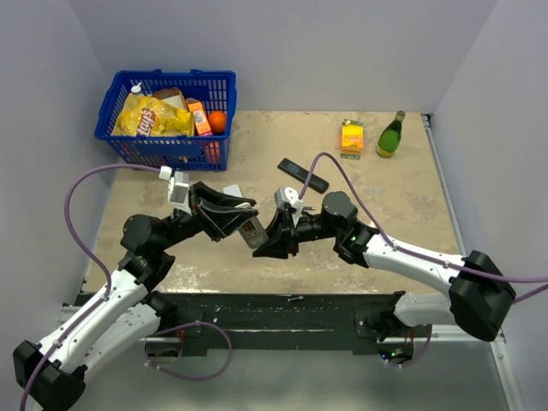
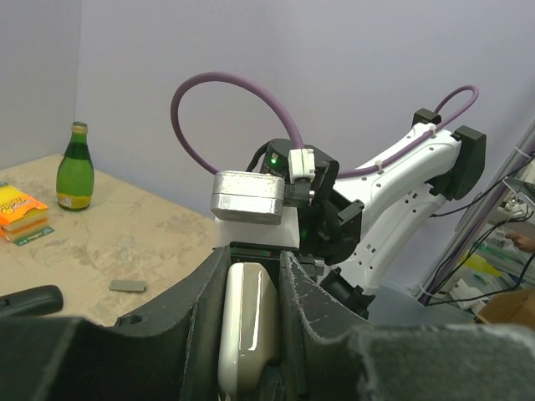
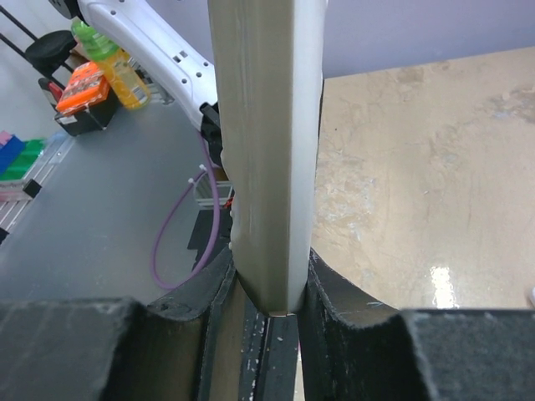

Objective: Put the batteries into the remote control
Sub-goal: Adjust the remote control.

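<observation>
- Mid-frame in the overhead view, your two arms meet above the counter (image 1: pixel 402 197). The pale remote (image 1: pixel 253 231) is held up between them.
- Your left claw (image 1: pixel 242 223) reaches from the left of the frame and is clamped on that remote. In its wrist view the dark fingers (image 2: pixel 192 334) press against both long sides of the glossy white body.
- Your right claw (image 1: pixel 269 238) grips the same remote from the right. Its wrist camera shows the remote edge-on and upright, with its lower end pinched between the two pads (image 3: pixel 334 309).
- Just above the claws in the overhead frame, a black remote (image 1: pixel 302 175) lies flat on the counter, apart from both arms.
- Toward the upper right, an orange packet (image 1: pixel 352 135) and a green bottle (image 1: pixel 391 134) stand side by side.
- At the upper left sits a blue basket (image 1: pixel 163 151) with a yellow chip bag (image 1: pixel 150 116) inside.
- Low in the left wrist view, a small flat grey piece (image 2: pixel 128 286) lies near the black remote's end; you cannot tell what it is.
</observation>
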